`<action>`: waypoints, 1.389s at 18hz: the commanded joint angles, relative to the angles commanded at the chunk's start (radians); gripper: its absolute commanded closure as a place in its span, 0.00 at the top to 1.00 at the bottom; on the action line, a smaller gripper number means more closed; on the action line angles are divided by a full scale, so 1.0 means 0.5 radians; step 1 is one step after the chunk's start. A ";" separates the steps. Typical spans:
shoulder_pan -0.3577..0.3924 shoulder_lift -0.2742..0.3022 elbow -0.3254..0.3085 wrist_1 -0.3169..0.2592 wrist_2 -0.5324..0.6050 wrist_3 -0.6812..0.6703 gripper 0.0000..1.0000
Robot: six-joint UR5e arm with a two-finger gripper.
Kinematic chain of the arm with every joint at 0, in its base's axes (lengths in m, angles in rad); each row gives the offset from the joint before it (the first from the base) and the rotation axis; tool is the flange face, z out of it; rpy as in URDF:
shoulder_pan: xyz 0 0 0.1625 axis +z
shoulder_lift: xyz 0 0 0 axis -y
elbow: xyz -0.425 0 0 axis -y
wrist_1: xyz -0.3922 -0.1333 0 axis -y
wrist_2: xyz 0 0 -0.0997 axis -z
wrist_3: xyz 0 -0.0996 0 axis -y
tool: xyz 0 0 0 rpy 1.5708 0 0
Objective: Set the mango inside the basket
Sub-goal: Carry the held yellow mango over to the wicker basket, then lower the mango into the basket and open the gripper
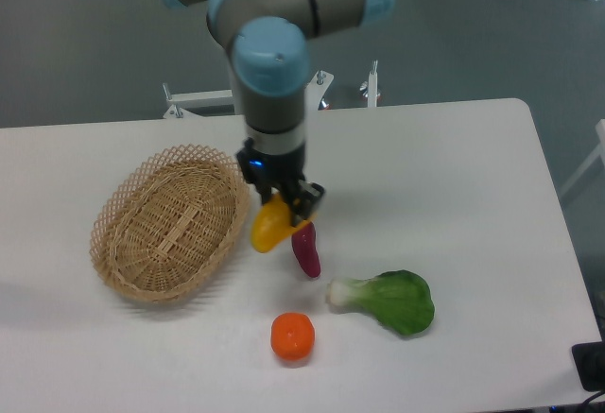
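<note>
The mango (268, 227) is a yellow-orange oval fruit held in my gripper (286, 205), tilted and hanging just right of the basket's rim. It seems lifted well above the table. The gripper is shut on its upper end. The basket (170, 221) is a light tan oval wicker basket on the left of the table, empty inside. The mango is beside the basket's right edge, not over its inside.
A slim purple sweet potato (306, 249) lies just right of the mango. A round orange fruit (292, 335) sits near the front. A green bok choy (391, 301) lies to the right. The table's front edge is close to the orange.
</note>
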 joint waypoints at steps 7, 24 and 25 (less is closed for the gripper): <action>-0.233 -0.061 -0.009 0.021 -0.006 -0.199 0.33; -0.415 -0.353 -0.101 0.052 0.052 -0.338 0.59; -0.415 -0.353 -0.101 0.052 0.052 -0.338 0.63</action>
